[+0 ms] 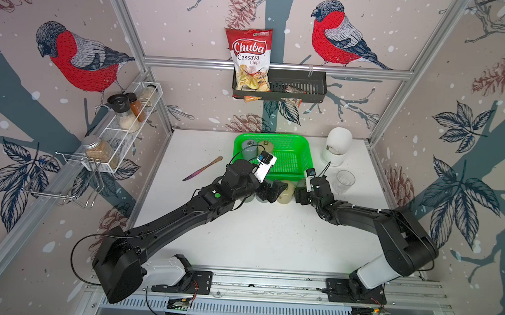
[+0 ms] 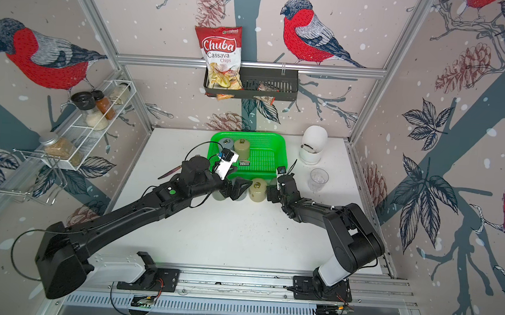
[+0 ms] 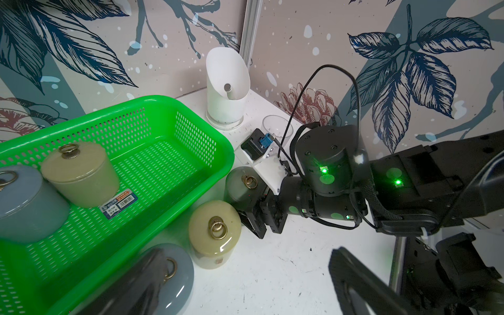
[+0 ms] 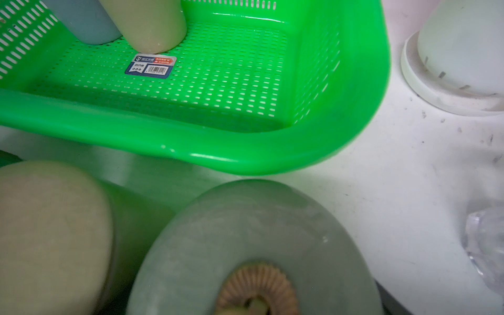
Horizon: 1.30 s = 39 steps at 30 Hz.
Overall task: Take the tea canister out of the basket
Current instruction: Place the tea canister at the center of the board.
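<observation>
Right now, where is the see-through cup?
In both top views the clear cup stands on the table at the robot's right, just in front of the white holder and right of the green basket.

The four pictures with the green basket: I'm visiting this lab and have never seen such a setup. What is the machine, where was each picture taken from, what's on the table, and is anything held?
The machine is two black robot arms, a left arm and a right arm, fixed at the front of a white table. Two pictures look down from overhead, almost the same view; the other two come from a camera on each arm's wrist. At the back sits the green basket with a grey canister and a cream canister inside. More canisters stand in front of it, near a clear cup. The left tool is open, gripping nothing. The right tool is at a grey-green canister; whether it grips it is unclear.
</observation>
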Available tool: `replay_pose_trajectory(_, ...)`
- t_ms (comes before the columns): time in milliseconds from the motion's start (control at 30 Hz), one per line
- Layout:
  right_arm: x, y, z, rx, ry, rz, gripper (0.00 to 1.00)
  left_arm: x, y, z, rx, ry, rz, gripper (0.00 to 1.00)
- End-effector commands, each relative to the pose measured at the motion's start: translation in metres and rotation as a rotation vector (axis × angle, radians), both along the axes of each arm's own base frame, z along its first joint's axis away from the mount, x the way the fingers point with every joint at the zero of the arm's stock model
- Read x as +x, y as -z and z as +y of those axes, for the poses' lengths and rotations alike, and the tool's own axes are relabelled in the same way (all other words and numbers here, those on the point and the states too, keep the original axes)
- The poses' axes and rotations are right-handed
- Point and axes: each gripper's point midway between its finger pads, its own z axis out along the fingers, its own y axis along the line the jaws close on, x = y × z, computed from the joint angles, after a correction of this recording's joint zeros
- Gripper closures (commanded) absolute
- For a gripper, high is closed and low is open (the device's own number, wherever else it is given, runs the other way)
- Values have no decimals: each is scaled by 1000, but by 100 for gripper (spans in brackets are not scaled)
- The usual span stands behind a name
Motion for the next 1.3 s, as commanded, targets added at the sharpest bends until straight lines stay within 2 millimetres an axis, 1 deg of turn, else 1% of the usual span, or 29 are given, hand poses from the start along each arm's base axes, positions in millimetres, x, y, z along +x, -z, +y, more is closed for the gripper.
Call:
replay_pose_trajectory(0,-2,-7,5,26,-21,-17,43,-2,0,0,7,12,-6,3)
replay_pose_trajectory(200,-4,-13,5,36,-25,-29,20,-5,-2,1,-5,12,-5,3)
replay_pose_trajectory(433,-5,-19,6,54,-29,-42,8,-10,-6,8,-19,6,-14,3)
replay_pose_trajectory(600,-5,-15,7,50,-34,-34,3,-12,-5,10,-19,1,-13,3)
replay_pose_trajectory(733,-6,-19,8,55,-36,-41,2,-13,-7,12,-23,-2,-17,3)
replay_pose_trajectory(867,-6,-37,8,63,-36,-77,2,-11,-9,14,-29,-19,-21,3)
replay_pose_trajectory(1033,-5,-58,6,66,-33,-113,2,-2,-9,22,-40,-101,-14,3)
replay_pose_trajectory(1167,-4,-97,8,117,-49,-205,0,8,-13,37,-56,-195,-16,3)
replay_pose_trajectory(1267,0,-131,19,163,-104,-273,0,18,-18,62,-104,-306,-22,3)
